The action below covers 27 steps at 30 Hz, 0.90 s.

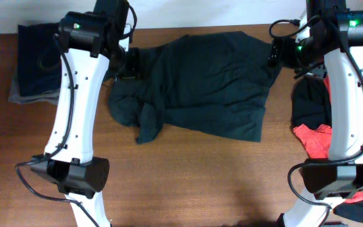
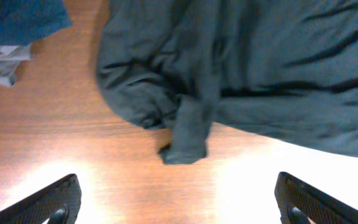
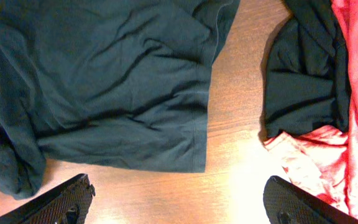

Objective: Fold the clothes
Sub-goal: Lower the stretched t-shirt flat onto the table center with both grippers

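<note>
- Far left on the worktop there's a folded blue garment sitting on a grey garment, tucked in the back corner just beside the left arm.
- The left pincer is wide open and gripping nothing. In its wrist view both fingers sit out at the bottom corners with only bare wood between them. The crumpled end of the shirt lies just ahead of them, not touching.
- The charcoal T-shirt is in the middle of the worktop, between the two arms. Its long axis runs left to right, dropping a bit toward the near edge on the right.
- Its left end is bunched into a lump, with a little flap poking toward the near edge. The right part lies mostly flat with a few creases, and the stitched hem faces right.
- The right pincer is spread wide too, holding nothing. Its fingers are over bare wood near the shirt's hem corner, clear of the fabric.
- Far right, a black garment is heaped up, with the red T-shirt right against it on the near side, partly under the right arm. That pile is apart from the charcoal shirt, with a strip of wood between them.
</note>
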{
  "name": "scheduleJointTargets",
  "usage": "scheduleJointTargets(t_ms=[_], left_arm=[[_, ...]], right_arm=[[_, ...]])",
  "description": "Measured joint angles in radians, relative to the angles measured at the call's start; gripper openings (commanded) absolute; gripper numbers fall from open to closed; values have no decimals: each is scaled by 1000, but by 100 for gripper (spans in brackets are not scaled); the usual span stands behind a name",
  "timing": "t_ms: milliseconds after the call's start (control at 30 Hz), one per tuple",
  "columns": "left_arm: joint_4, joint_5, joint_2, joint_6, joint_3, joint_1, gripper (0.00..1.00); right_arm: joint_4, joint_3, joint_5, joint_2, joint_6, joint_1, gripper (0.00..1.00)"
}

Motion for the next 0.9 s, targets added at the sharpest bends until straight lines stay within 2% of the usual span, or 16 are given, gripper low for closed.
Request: scheduleJointTargets(t_ms=[200,433,667,900], left_arm=[[56,2,0,0,-230,3,99],[163,115,0,-3,-502,3,95],[268,232,0,-3,-671,3,94],[344,280,0,-2,-797,3,91]], right_arm=[[4,-122,-2,-1,-18,0,92],[156,-404,-67,0,-14,0,88],[310,-644,-99,0,-7,0,86],[394,-790,-112,0,-5,-14,86]])
